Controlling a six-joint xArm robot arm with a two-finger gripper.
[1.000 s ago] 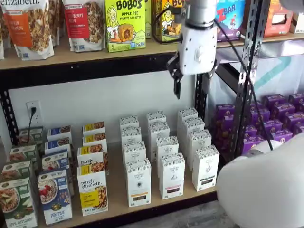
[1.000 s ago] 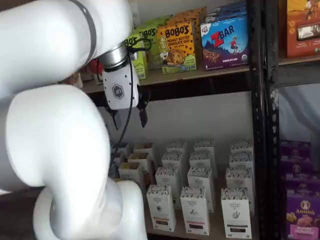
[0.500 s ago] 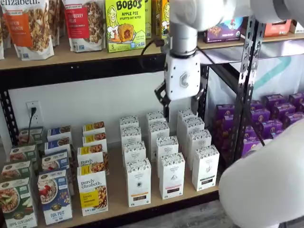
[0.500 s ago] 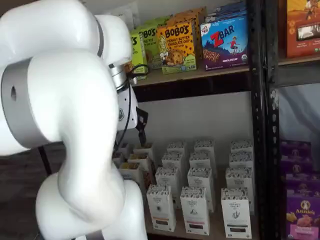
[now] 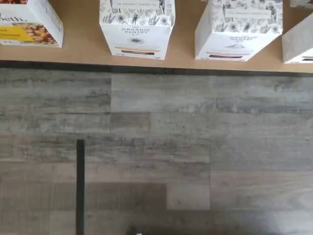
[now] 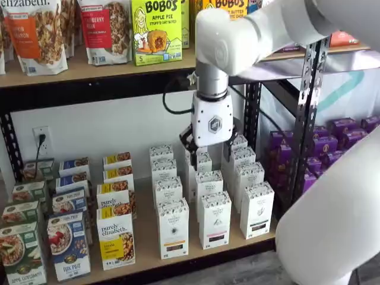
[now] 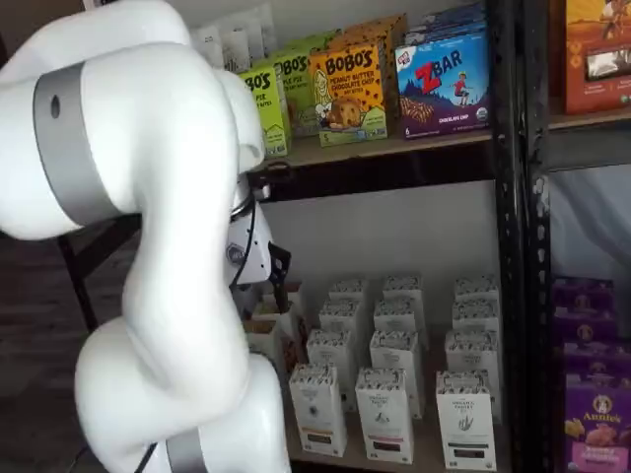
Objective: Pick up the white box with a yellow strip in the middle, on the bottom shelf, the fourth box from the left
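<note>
Jaws open, gripper [image 6: 208,155] above white "ORGANIC PANTRY" boxes [image 5: 136,25], "BOBO'S" boxes [image 6: 157,29] overhead

Glossy white plastic covers the robot arm [image 7: 148,197]. The bottom shelf board [image 5: 186,62] looks like smooth matt wood, holding matt cardboard boxes [image 6: 214,219]. The floor [image 5: 161,147] is grey wood-grain planking.
</note>
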